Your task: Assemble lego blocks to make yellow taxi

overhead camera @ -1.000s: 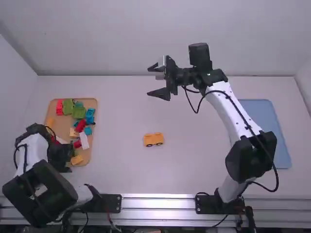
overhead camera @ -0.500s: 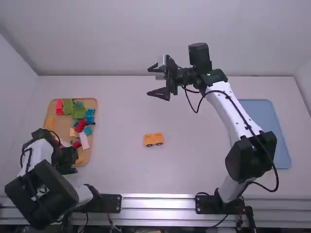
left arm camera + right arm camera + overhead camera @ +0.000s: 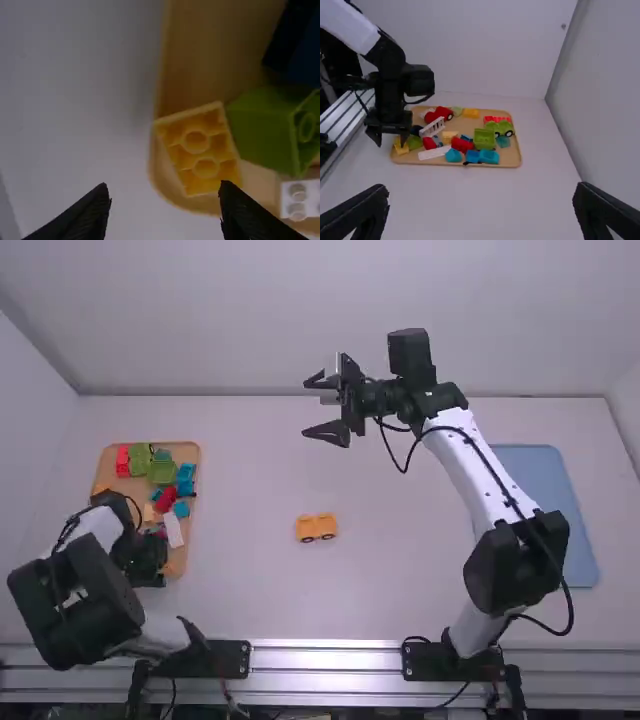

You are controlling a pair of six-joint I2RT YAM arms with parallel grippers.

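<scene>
My left gripper (image 3: pixel 150 578) is over the near end of the wooden tray (image 3: pixel 178 562). In the left wrist view that gripper (image 3: pixel 165 192) is open, close to a yellow block (image 3: pixel 201 148) lying hollow side up in the tray's corner, nothing between its fingers. A yellow car base with dark wheels (image 3: pixel 316 527) stands on the middle of the table. Beyond it, in the air, my right gripper (image 3: pixel 318 408) is open; in the right wrist view the right gripper (image 3: pixel 481 202) has its fingers wide apart.
The tray also holds a green block (image 3: pixel 265 130), a white studded piece (image 3: pixel 298 199), red pieces (image 3: pixel 462 145) and blue pieces (image 3: pixel 481 156). A blue tray (image 3: pixel 548 515) lies on the right side of the table.
The left gripper has shifted a little right and away from the camera, along the near end of the tray. The right arm and the yellow car base have kept still.
</scene>
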